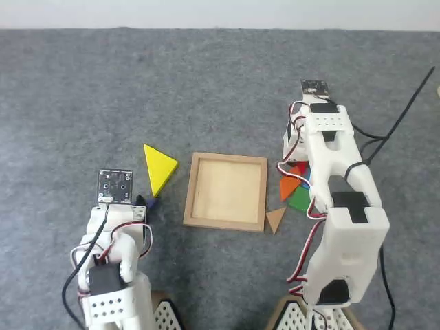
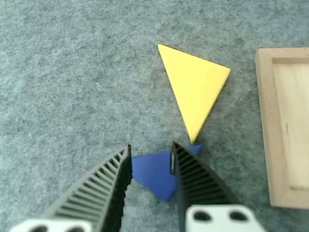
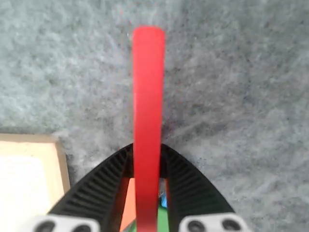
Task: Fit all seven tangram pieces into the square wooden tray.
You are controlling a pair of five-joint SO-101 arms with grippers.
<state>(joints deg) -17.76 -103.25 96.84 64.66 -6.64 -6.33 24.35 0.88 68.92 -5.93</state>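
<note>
One red piece [image 3: 147,87] juts lengthwise from the clamped right gripper [image 3: 146,148]; the half-open left gripper [image 2: 150,148] straddles a blue triangle [image 2: 152,177] at the tray's [image 1: 227,157] nine o'clock.

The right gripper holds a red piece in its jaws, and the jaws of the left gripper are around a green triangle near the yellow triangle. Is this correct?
Not entirely. The triangle between the jaws of the left gripper is blue, not green; the left wrist view shows this blue triangle near the yellow triangle. The right gripper does hold the red piece.
</note>
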